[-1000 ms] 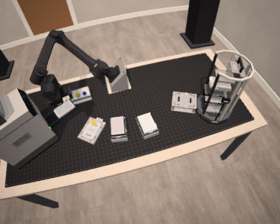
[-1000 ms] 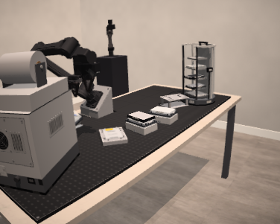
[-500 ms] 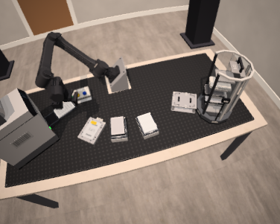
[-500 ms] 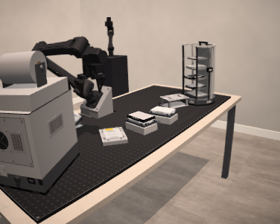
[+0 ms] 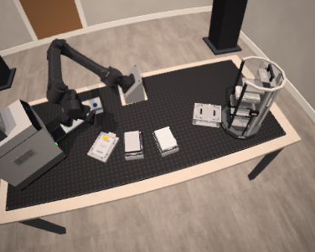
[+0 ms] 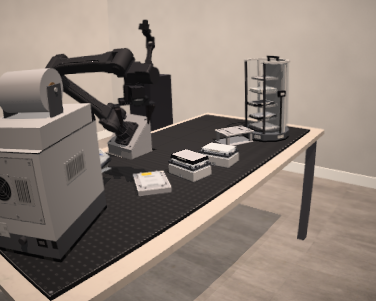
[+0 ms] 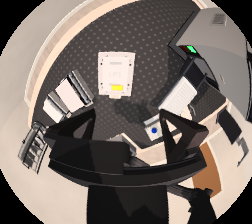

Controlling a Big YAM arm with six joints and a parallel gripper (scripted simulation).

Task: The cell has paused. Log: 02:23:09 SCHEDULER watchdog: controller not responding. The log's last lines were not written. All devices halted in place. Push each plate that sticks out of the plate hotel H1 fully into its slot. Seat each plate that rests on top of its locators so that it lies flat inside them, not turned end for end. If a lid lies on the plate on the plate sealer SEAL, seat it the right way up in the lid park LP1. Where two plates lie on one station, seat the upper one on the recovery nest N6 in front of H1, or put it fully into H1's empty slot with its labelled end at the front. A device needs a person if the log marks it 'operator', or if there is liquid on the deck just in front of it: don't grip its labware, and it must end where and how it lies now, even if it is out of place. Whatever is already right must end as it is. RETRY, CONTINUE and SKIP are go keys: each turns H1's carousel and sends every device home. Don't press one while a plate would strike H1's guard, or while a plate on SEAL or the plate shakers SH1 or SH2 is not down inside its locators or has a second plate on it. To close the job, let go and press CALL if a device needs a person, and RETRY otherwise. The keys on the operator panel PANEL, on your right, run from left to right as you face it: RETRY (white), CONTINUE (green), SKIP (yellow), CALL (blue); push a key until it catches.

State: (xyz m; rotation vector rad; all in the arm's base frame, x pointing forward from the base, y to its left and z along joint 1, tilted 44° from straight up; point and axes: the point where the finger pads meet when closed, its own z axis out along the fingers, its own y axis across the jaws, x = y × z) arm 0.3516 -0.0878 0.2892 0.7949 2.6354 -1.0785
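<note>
Grey plank flooring and pale walls are framing a wood-edged table [image 5: 291, 145] whose black perforated deck is carrying every device. At the right end, the hotel [image 5: 254, 100] is standing as a clear-walled cylinder with plates stacked on its shelves; whether any is sticking out cannot be told. Just to its left, a nest [image 5: 207, 115] is lying on the deck, apparently without a plate. Nearer the middle, two shakers [image 5: 133, 145] [image 5: 165, 141] are sitting side by side, each bearing a plate, the right one turned slightly askew. Left of them, a flat tray with a yellow label [image 5: 102, 146] is resting beside the sealer [image 5: 20, 150], a grey box with a roll on top. The arm [image 5: 79, 59] is folding over from its grey base [image 5: 136, 87], its gripper [image 5: 88, 115] hanging with jaws wide apart and holding nothing, high above the deck beside the panel [image 5: 95, 105], where the blue key [image 7: 154, 131] is showing between the fingers.
</note>
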